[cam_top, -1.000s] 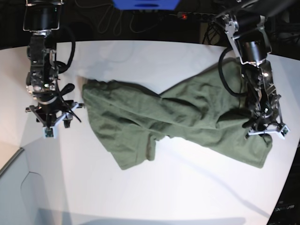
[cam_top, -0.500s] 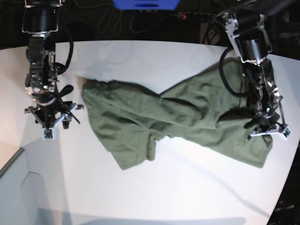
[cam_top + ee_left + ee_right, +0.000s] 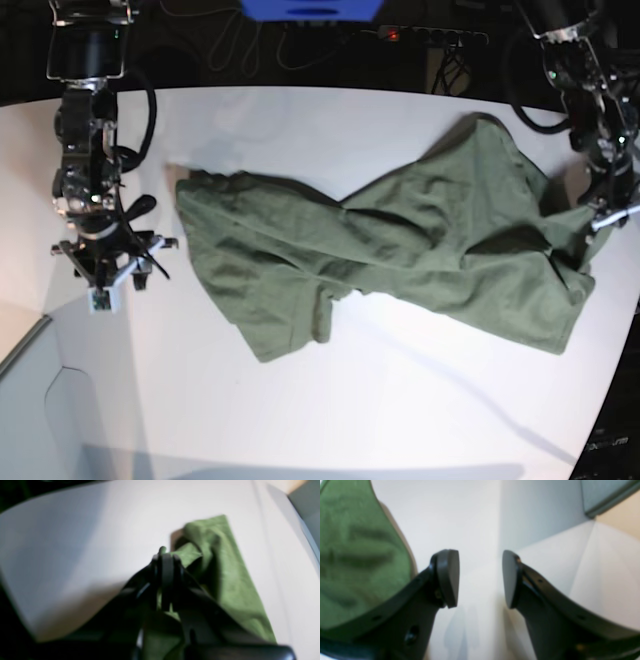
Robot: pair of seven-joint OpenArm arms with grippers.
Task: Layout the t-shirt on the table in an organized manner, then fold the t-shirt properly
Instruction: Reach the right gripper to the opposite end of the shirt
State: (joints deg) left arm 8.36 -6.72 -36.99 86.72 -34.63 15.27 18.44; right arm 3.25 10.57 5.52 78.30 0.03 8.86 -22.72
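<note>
Crumpled olive t-shirt (image 3: 400,250) on white table (image 3: 330,420)

The t-shirt (image 3: 390,250) lies crumpled and twisted across the table (image 3: 400,400). The left gripper (image 3: 607,215) sits at the shirt's edge, cloth drawn up toward it. The right gripper (image 3: 103,283) stands apart, over bare tabletop.

Behind my work surface the room falls into darkness, where a blue rectangular box (image 3: 311,9) sits at the top edge. Beside it lies a black power strip with a small red light (image 3: 425,35), and loose black cables (image 3: 235,45) trail nearby.
</note>
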